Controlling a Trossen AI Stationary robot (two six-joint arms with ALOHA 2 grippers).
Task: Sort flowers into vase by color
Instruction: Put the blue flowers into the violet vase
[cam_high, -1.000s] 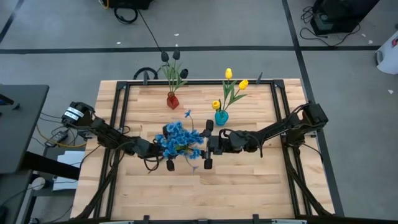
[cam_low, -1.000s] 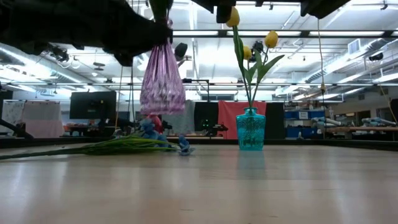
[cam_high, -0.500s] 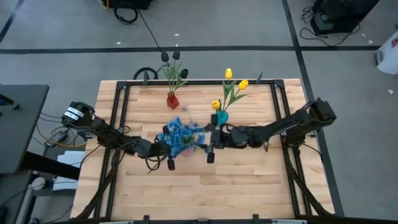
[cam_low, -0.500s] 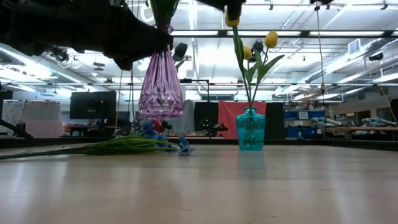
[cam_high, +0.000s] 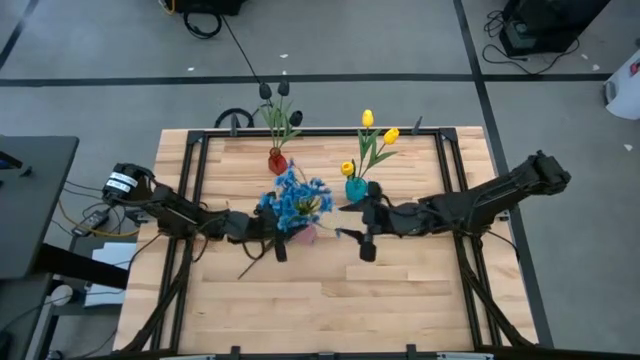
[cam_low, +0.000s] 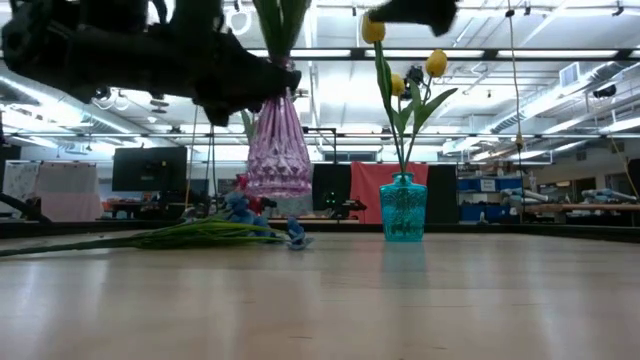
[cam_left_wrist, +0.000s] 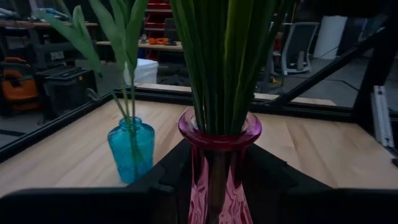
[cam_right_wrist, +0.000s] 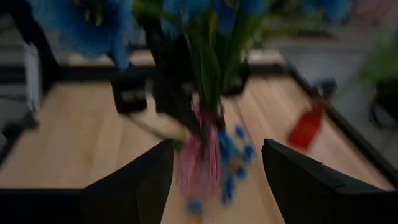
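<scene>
A bunch of blue flowers (cam_high: 293, 200) stands with its green stems (cam_left_wrist: 217, 56) in a pink glass vase (cam_low: 277, 150). My left gripper (cam_high: 283, 238) is shut on that vase near the table's middle. My right gripper (cam_high: 364, 228) hangs open to the vase's right, touching nothing; its wrist view looks at the vase (cam_right_wrist: 199, 162) between its spread fingers. Yellow tulips (cam_high: 370, 130) stand in a teal vase (cam_high: 355, 188). Dark tulips (cam_high: 275, 92) stand in a red vase (cam_high: 277, 160). More blue flowers (cam_low: 240, 212) lie on the table, stems (cam_low: 130, 240) flat. My left gripper pinches the pink vase between its two fingers (cam_left_wrist: 168, 180) at the narrow upper body (cam_left_wrist: 214, 168), just under the flared rim. The fingers come in level from the table's left. The vase is lifted clear of the table and hangs about upright.
The teal vase (cam_low: 402, 207) stands just right of the held vase, the red vase (cam_right_wrist: 306, 130) toward the far edge. A black frame (cam_high: 190, 180) borders the wooden table. Bare wood (cam_high: 400, 300) stretches along the near side.
My right gripper has drawn back toward the table's right, away from the blue bunch. My left gripper has carried the pink vase a little toward the far edge and the teal vase; in the low view it now hangs slightly lower.
</scene>
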